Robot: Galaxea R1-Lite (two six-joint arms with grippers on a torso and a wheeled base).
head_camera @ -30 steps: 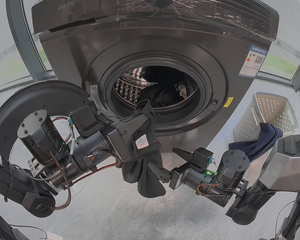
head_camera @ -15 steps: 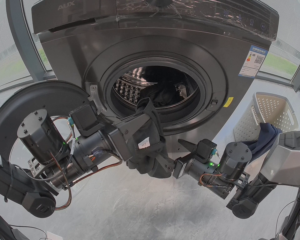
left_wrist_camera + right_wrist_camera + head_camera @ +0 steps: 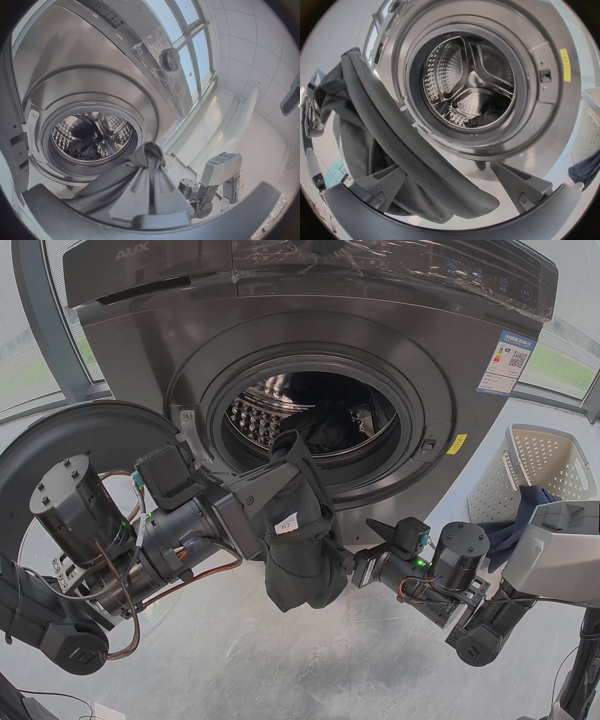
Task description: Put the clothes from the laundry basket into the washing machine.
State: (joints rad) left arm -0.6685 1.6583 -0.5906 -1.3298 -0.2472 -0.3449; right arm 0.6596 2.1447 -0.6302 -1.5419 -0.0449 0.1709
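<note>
The washing machine (image 3: 437, 365) stands with its round drum opening (image 3: 306, 421) uncovered, and dark clothes (image 3: 325, 427) lie inside. Just below the opening's lower left rim, my left gripper (image 3: 289, 455) is shut on the top of a black garment (image 3: 300, 540), which hangs down from it. In the left wrist view the fingers (image 3: 150, 175) pinch that garment (image 3: 109, 187) before the drum (image 3: 90, 134). My right gripper (image 3: 345, 560) is open against the garment's lower right side. In the right wrist view the black garment (image 3: 393, 134) drapes across one wide-spread finger (image 3: 381, 184).
The washer's round door (image 3: 81, 440) is swung open at the left, behind my left arm. A white laundry basket (image 3: 550, 459) stands on the floor at the right, with a dark blue garment (image 3: 525, 515) hanging over its rim. Bare grey floor (image 3: 281, 665) lies below both arms.
My right gripper has moved down and toward the washer, against the hanging black garment. My left gripper has risen slightly toward the drum opening, still shut on the garment.
</note>
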